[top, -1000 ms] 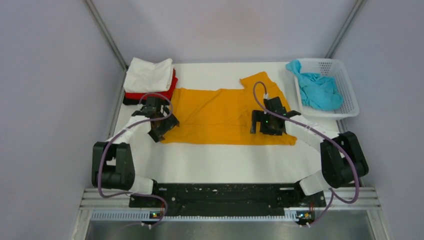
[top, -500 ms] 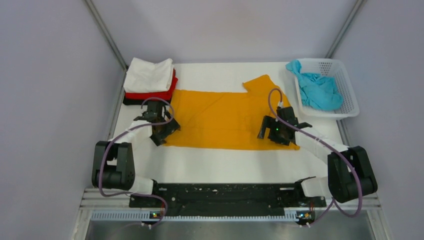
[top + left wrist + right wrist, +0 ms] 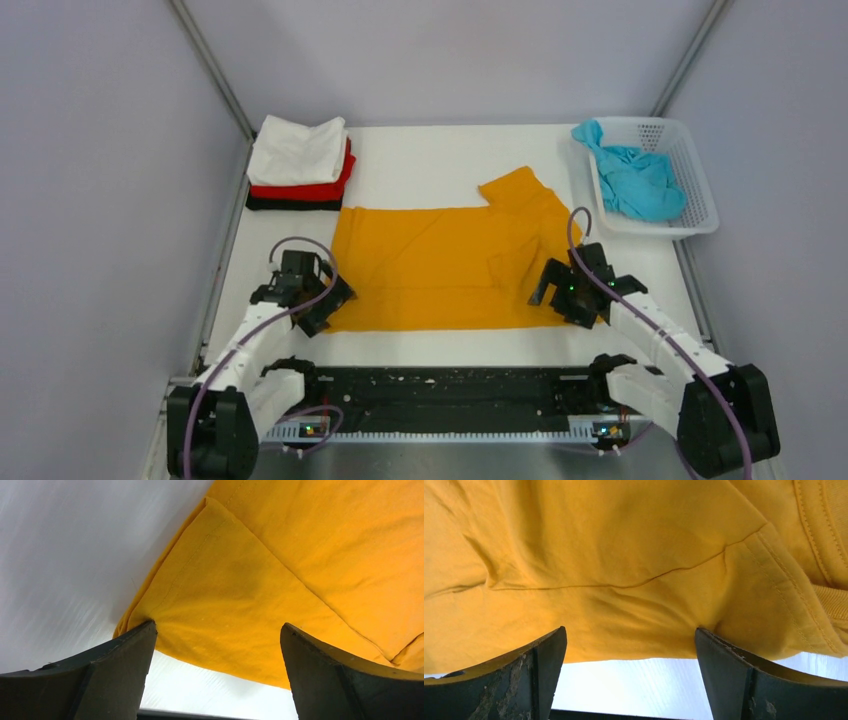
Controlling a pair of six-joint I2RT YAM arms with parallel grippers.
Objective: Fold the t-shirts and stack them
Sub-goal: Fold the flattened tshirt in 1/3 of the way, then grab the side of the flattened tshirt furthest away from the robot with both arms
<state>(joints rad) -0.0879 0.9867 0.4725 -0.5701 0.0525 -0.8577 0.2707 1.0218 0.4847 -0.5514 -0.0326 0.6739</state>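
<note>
While the orange-yellow t-shirt [image 3: 440, 265] lies spread flat across the middle of the worktop [image 3: 430, 155], one sleeve reaching toward the far right, both arms sit low at its near edge. The left jaws stand wide apart at the shirt's near-left corner. In the left wrist view the doubled corner lies between them, its hem touching the tip of the left-hand one. The right jaws are likewise spread at the near-right edge, with the hem and a creased seam lying between them and nothing pinched. At the far-left corner a folded white t-shirt [image 3: 297, 150] rests on a red t-shirt [image 3: 318, 188], which rests on a black t-shirt [image 3: 280, 203]. A teal t-shirt [image 3: 635, 180] lies crumpled in the white basket [image 3: 702, 190] at the far right.
</note>
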